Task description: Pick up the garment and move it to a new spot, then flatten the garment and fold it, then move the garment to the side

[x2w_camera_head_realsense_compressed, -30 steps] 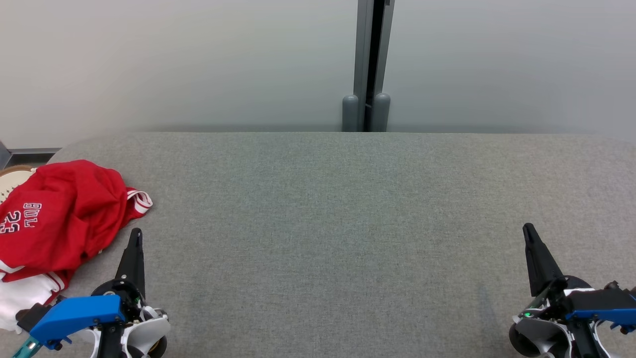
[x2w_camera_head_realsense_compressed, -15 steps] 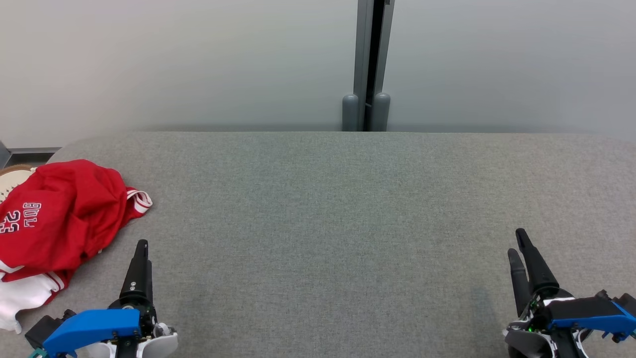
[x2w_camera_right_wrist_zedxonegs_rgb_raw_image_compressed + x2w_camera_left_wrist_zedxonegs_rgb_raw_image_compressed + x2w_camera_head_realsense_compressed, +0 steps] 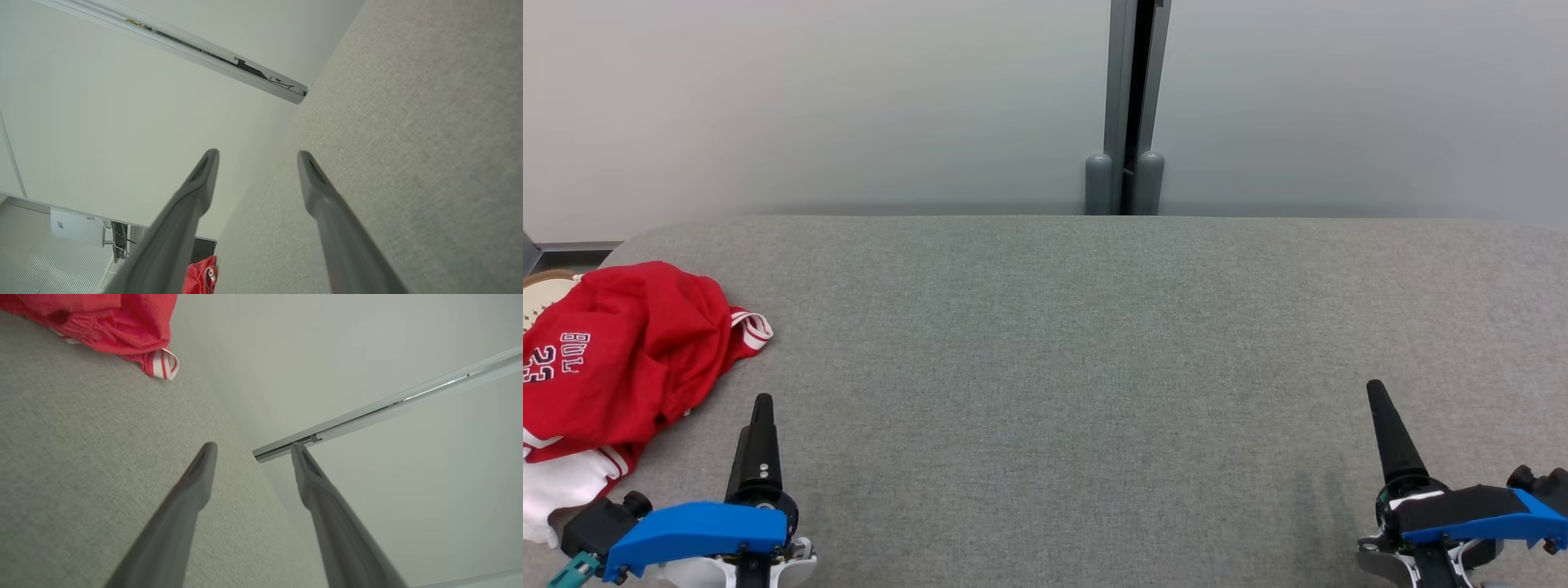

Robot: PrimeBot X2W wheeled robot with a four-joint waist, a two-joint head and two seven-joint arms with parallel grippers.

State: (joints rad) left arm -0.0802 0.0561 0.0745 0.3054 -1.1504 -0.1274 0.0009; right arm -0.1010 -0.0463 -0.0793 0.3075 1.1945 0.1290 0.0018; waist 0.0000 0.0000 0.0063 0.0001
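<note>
- Head view, largest item: desk [image 3: 1094, 343], grey fabric top with rounded far corners, running the full width of the frame.
- Wall [image 3: 809, 106], pale, behind the desk's far edge, with a grey upright post [image 3: 1131, 106] at its centre.
- Garment [image 3: 621, 359]: red, with white lettering, bunched in a heap at the desk's left edge and partly out of frame. White cloth lies at its near end; I cannot tell if it is the same piece. It has no clean long axis while crumpled, but I judge the heap runs roughly near to far.
- Left pincer [image 3: 253, 447]: fingers spread wide, nothing between them, low at the near left. The garment lies to its left and a little ahead, near but apart. This is my nearer arm, so I judge the pickup falls to it, with a swing leftward.
- Right pincer [image 3: 257, 152]: also spread wide and empty, at the near right, well apart from the garment with the whole desk between them.
- Striped cuff [image 3: 756, 327]: red and white, poking from the heap toward the desk's middle. It is the part of the garment nearest my left pincer.
</note>
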